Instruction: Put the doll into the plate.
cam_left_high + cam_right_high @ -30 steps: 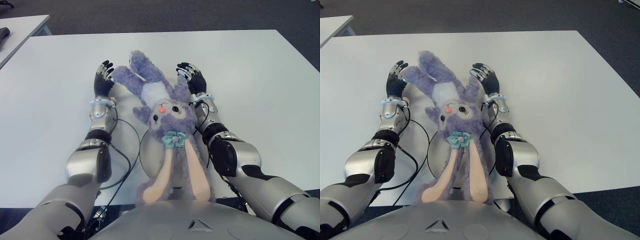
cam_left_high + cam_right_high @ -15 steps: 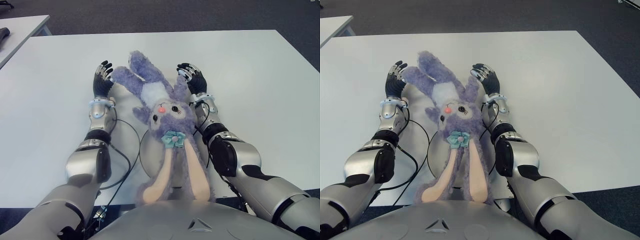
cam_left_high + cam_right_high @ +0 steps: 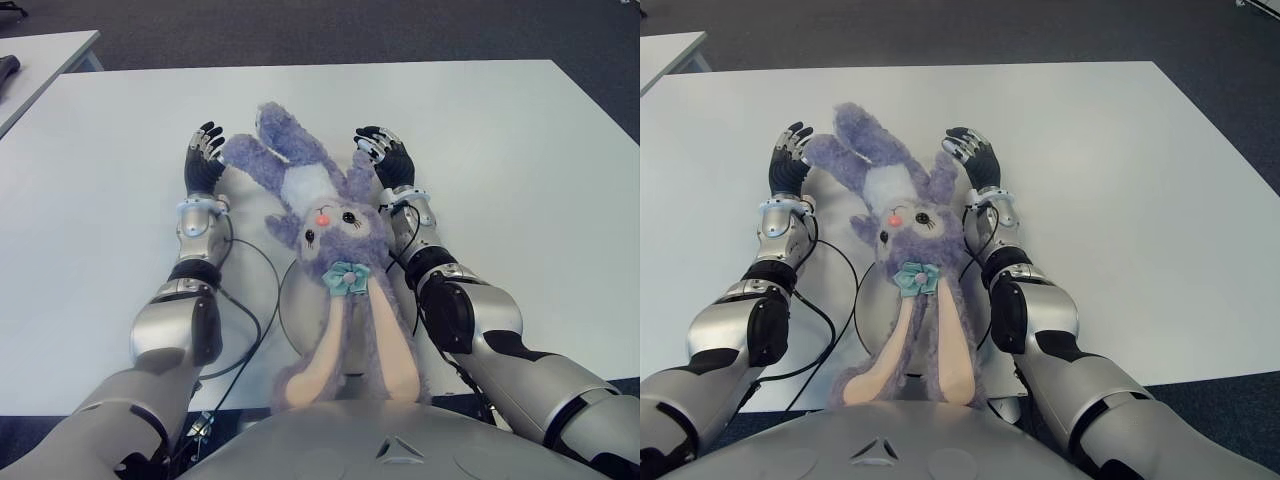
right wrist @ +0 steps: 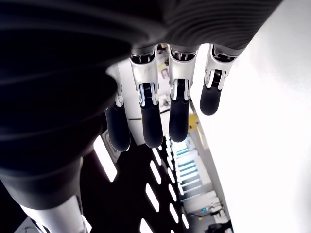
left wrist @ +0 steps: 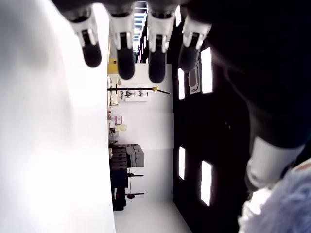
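Both hands flank the doll, which lies between them on the white table. Its long axis runs away from the robot: legs at the far end, head in the middle, long ears trailing back toward the robot's body. The head and ears lie over the pale plate, whose rim shows on the left side of the bow, while the torso and legs reach beyond it. The left hand sits just beside one far leg, the right hand just beside an arm. Each hand has its fingers extended and grips nothing (both wrist views show straight fingers with open air past them). I judge neither hand nearer, so the coming move looks two-handed.
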`<state>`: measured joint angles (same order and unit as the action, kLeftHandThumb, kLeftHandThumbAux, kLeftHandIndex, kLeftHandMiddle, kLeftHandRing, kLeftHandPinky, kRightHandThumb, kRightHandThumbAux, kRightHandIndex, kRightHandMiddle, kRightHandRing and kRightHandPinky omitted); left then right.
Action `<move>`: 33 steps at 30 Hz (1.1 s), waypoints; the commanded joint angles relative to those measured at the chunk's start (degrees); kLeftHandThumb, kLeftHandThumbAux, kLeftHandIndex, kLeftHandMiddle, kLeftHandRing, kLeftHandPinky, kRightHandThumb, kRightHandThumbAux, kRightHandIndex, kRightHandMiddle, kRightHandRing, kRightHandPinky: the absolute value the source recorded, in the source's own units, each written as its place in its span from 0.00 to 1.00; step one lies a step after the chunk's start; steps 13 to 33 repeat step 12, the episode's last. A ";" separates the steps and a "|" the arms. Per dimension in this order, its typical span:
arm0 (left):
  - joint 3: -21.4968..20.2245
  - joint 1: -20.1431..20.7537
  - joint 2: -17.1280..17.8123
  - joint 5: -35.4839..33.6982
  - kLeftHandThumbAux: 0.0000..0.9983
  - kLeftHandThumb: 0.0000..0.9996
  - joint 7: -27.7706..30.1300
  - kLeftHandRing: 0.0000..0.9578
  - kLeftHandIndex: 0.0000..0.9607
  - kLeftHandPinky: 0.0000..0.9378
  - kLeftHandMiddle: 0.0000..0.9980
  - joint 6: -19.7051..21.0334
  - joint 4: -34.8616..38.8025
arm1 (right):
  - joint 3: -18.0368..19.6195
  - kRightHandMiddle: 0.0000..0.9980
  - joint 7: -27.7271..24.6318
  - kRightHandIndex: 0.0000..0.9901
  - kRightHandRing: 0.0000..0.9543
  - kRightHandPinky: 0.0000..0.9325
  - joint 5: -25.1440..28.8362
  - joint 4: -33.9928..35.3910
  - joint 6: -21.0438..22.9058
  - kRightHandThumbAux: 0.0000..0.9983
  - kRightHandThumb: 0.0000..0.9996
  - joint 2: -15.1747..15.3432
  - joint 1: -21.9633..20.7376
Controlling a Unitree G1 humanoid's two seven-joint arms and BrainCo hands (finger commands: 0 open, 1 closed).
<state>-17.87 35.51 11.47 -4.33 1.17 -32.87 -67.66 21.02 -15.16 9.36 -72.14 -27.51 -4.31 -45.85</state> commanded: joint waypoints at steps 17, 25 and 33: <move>-1.26 -15.84 -3.47 -1.17 0.67 0.00 -0.84 0.15 0.15 0.11 0.18 4.24 -7.53 | 1.52 0.30 1.48 0.32 0.27 0.22 1.33 -5.59 3.67 0.81 0.07 -10.37 13.64; -1.26 -15.84 -3.47 -1.17 0.67 0.00 -0.84 0.15 0.15 0.11 0.18 4.24 -7.53 | 1.52 0.30 1.48 0.32 0.27 0.22 1.33 -5.59 3.67 0.81 0.07 -10.37 13.64; -1.26 -15.84 -3.47 -1.17 0.67 0.00 -0.84 0.15 0.15 0.11 0.18 4.24 -7.53 | 1.52 0.30 1.48 0.32 0.27 0.22 1.33 -5.59 3.67 0.81 0.07 -10.37 13.64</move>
